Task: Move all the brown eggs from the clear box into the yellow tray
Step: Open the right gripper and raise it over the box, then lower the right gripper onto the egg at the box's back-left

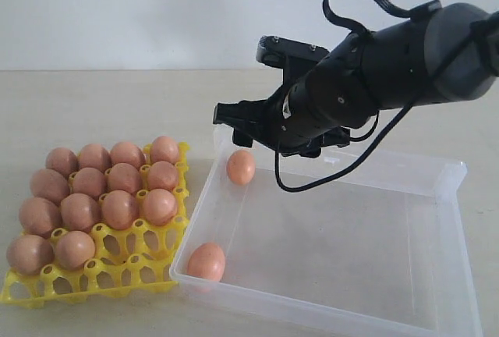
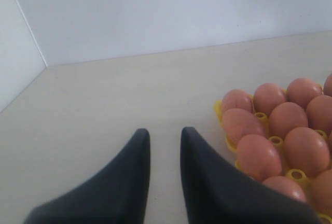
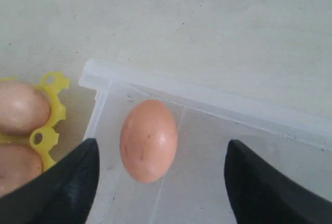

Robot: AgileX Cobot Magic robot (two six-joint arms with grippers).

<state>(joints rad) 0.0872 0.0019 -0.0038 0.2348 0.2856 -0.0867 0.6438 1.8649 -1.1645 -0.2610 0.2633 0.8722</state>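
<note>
Black right jaws gape wide, seemingly clear of egg (image 3: 149, 141).

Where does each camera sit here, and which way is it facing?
Exterior: off-arm, looking down at the square yellow lattice tray and clear plastic box; right arm shows.
Left wrist: past left end effector toward tray.
Right wrist: down through the open right end effector onto a brown oval egg.
Shared: that egg, exterior and right wrist.

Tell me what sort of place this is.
Probably a robotics lab bench: a pale tabletop against a plain white wall, a black robot arm, and brown eggs laid out with a yellow tray and clear box.
</note>
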